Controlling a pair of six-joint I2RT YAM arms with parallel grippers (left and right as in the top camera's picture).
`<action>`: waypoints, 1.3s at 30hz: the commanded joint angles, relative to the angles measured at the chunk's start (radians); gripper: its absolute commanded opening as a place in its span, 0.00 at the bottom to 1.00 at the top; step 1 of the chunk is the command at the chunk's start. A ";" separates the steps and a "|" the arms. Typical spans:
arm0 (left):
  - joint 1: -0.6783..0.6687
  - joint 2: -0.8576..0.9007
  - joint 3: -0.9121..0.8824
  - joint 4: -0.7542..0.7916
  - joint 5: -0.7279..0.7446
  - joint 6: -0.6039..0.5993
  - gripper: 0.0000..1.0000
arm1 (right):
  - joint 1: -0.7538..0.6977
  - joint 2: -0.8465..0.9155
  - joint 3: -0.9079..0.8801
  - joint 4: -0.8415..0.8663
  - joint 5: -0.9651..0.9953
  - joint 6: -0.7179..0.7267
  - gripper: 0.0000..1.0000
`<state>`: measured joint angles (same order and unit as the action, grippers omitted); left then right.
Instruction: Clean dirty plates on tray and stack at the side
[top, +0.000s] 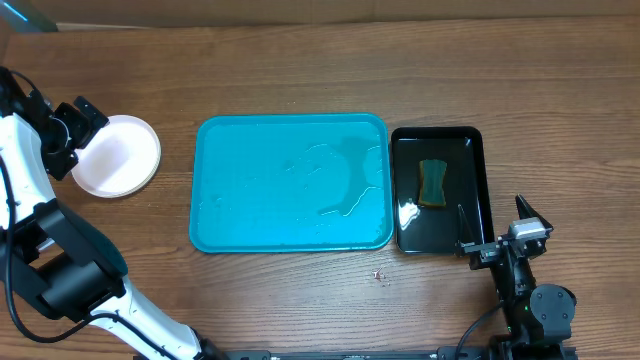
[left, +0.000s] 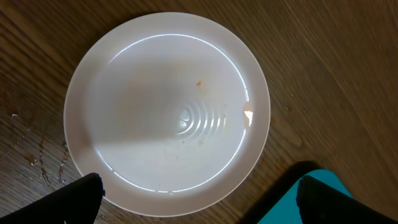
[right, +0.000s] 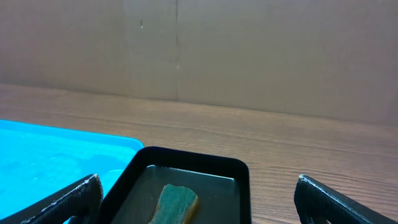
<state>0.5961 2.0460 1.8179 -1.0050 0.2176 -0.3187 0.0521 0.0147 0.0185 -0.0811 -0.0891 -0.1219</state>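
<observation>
Left hand (top: 78, 128), spread wide, hangs above the white plate (top: 125, 160) set aside from the bare wet tray (top: 260, 200); right hand (top: 498, 228) waits wide, empty.

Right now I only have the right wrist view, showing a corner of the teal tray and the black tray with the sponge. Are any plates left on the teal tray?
Observer: No. Overhead, the teal tray holds no plates, only a film of water.
Operator: Where did the plates go?
Observer: A white plate sits on the table past the tray's left short edge. I cannot tell whether others lie under it.
Operator: Does it look clean?
Observer: Not fully. The left wrist view shows a small orange speck on its face.
</observation>
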 joint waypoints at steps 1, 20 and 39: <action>0.004 -0.004 -0.007 0.000 0.011 0.004 1.00 | -0.002 -0.012 -0.011 0.004 0.002 -0.010 1.00; -0.013 -0.003 -0.008 0.000 0.004 0.004 1.00 | -0.002 -0.012 -0.011 0.004 0.002 -0.010 1.00; -0.537 -0.541 -0.008 0.000 -0.075 0.004 1.00 | -0.002 -0.012 -0.011 0.004 0.002 -0.010 1.00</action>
<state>0.0910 1.6424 1.8069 -1.0023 0.1535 -0.3187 0.0521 0.0147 0.0185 -0.0811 -0.0891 -0.1276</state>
